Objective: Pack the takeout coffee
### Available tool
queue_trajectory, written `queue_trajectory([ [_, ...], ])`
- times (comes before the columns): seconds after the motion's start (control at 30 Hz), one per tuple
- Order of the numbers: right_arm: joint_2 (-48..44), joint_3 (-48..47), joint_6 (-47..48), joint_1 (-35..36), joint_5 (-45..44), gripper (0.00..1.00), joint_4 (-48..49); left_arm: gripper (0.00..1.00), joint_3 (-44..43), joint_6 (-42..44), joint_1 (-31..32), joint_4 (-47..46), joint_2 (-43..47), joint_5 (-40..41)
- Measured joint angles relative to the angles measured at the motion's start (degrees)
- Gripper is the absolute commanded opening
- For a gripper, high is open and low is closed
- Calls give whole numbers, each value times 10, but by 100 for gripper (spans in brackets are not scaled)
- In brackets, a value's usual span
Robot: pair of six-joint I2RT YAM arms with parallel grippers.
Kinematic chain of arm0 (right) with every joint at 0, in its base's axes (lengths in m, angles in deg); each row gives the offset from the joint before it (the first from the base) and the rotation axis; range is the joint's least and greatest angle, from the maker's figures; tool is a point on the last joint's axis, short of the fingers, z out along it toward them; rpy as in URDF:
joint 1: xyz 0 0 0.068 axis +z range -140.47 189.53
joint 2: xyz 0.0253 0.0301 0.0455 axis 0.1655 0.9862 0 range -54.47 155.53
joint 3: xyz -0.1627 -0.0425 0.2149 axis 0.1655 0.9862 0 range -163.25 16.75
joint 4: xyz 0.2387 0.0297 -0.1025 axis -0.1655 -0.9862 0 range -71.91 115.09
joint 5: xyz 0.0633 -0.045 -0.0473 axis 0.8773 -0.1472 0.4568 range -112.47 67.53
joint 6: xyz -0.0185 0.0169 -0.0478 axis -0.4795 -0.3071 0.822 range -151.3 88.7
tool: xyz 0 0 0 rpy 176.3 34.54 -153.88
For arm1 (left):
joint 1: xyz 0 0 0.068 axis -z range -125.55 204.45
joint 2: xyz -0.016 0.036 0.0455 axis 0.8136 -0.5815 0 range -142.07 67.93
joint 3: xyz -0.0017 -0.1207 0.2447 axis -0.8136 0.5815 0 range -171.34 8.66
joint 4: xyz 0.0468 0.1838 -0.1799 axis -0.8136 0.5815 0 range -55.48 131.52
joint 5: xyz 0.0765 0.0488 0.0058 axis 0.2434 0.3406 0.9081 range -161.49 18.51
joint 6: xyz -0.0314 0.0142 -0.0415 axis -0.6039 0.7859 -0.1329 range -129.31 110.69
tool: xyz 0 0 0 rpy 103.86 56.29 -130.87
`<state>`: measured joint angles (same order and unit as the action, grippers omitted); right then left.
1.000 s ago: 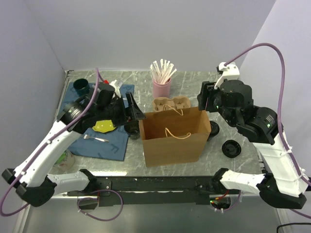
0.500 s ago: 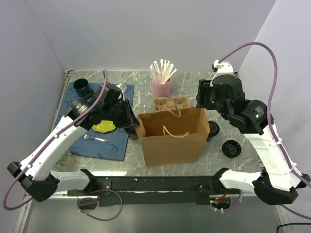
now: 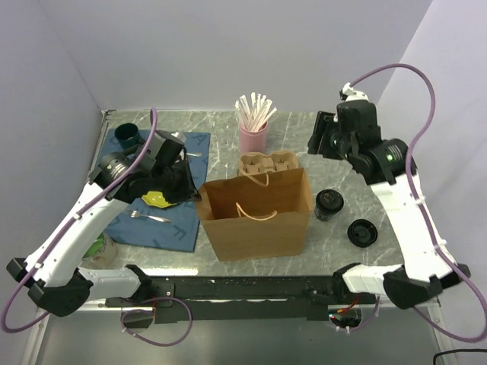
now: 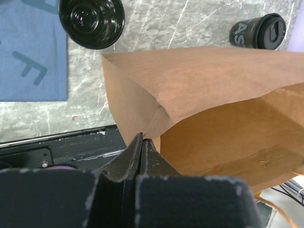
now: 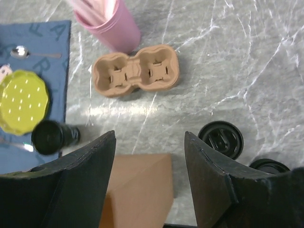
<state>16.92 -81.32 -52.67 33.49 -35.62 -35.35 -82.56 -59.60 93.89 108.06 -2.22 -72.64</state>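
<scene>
A brown paper bag [image 3: 251, 217] stands open mid-table. My left gripper [image 3: 196, 195] is shut on the bag's left rim, and the left wrist view shows its fingertips pinching the paper fold [image 4: 141, 138] of the bag [image 4: 204, 90]. A lidded black coffee cup [image 3: 327, 204] stands just right of the bag. An open black cup [image 4: 91, 19] sits by the blue mat, hidden under my left arm in the top view. My right gripper [image 3: 323, 141] hangs open and empty above the far right of the table, over the bag's corner [image 5: 137, 190] in its own view.
A cardboard cup carrier [image 3: 266, 162] lies behind the bag, with a pink cup of stirrers [image 3: 253, 135] behind that. A loose black lid [image 3: 362, 232] lies at the right. The blue mat [image 3: 171, 220] holds a yellow plate [image 3: 157, 198], a fork [image 3: 148, 217] and a dark green cup [image 3: 127, 137].
My left gripper closed on the bag's left rim and the bag shifted left. The right gripper came down a little, and more of the lidded cup shows.
</scene>
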Motion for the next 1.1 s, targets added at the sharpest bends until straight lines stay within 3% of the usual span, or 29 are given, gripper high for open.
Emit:
queue_trajectory([
  [0.17, 70, 14, -2, -45, 51, 68, 41, 1, 18, 0, 0, 3, 16, 13],
  [0.4, 195, 21, 2, -56, 89, 70, 70, 1, 40, -5, -17, 7, 44, 31],
  [0.87, 381, -3, 6, -32, 108, 74, 121, 1, 42, 43, -51, 24, 59, 33],
  [1.1, 425, -7, 7, -2, 120, 75, 155, 1, 43, 47, -54, 26, 59, 35],
])
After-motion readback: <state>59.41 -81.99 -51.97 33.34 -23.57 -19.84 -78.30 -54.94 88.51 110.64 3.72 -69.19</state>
